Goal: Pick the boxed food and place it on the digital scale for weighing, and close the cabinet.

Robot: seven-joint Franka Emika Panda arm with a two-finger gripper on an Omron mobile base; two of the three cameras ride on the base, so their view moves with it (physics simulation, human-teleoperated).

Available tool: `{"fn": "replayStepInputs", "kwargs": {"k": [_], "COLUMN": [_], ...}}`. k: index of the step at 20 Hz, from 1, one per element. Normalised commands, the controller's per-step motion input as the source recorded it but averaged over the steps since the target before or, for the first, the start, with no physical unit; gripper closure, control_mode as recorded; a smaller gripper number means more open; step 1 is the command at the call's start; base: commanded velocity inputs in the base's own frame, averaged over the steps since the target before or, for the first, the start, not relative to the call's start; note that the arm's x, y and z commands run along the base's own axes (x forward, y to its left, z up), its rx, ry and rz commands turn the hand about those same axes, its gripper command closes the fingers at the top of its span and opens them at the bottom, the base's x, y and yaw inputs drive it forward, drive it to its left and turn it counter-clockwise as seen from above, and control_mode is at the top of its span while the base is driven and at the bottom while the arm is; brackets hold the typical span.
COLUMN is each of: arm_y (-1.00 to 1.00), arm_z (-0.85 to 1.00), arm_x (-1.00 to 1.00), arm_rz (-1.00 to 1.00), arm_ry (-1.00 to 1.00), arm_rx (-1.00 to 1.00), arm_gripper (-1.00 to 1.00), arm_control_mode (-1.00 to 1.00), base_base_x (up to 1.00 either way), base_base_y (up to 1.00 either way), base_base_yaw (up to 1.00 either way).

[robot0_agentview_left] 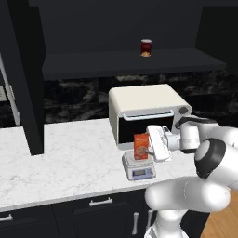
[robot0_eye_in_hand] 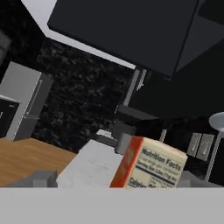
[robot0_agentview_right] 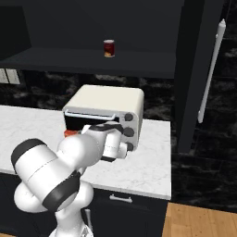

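Standing upright on the digital scale, the boxed food appears already delivered; the placing step is judged to be at its close, with only the release and retreat left to finish. The tool is seen in the left base view just at the box's 3 o'clock side, its white hand turned sideways toward the box; the jaws are taken to be spread wide rather than pinching, though the fingertips themselves are hidden behind the hand and whether a pad touches the cardboard cannot be told.

The scale sits on the marble table near its front edge, at 6 o'clock of the cream toaster oven; the box is narrower than the platform and stands near its middle.

The next move is judged to call for a clean withdrawal toward 3 o'clock, without brushing the thin box, which could be tipped easily; after that the cabinet must be shut, its open door with the long silver handle being seen at 2 o'clock in the right base view, well apart from the tool; a dark red can remains on the shelf inside.

The box is orange-red with a round brownish picture in front; in the hand view a pale nutrition panel is shown.
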Motion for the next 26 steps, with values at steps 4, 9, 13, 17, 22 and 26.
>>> {"fn": "replayStepInputs", "kwargs": {"k": [4,9,13,17,22,26], "arm_y": [0.00,-0.02,-0.08,-0.22,-0.23,-0.25], "arm_z": [0.00,0.00,0.00,-0.03,-0.15,-0.16], "arm_x": [-0.03,0.00,0.01,0.00,0.24,0.19], "arm_rz": [0.00,0.00,0.00,0.00,0.00,0.00], "arm_ry": [-0.22,-0.18,-0.16,-0.12,-0.07,-0.09], "arm_rx": [0.00,0.00,0.00,0.00,0.00,0.00], "arm_gripper": [-1.00,-1.00,-1.00,-1.00,-1.00,-1.00], "arm_control_mode": [-1.00,-1.00,-1.00,-1.00,-1.00,-1.00], "base_base_x": [0.00,0.00,0.00,0.00,0.00,0.00], "base_base_y": [0.00,0.00,0.00,0.00,0.00,0.00], "base_base_yaw": [0.00,0.00,0.00,0.00,0.00,0.00]}}
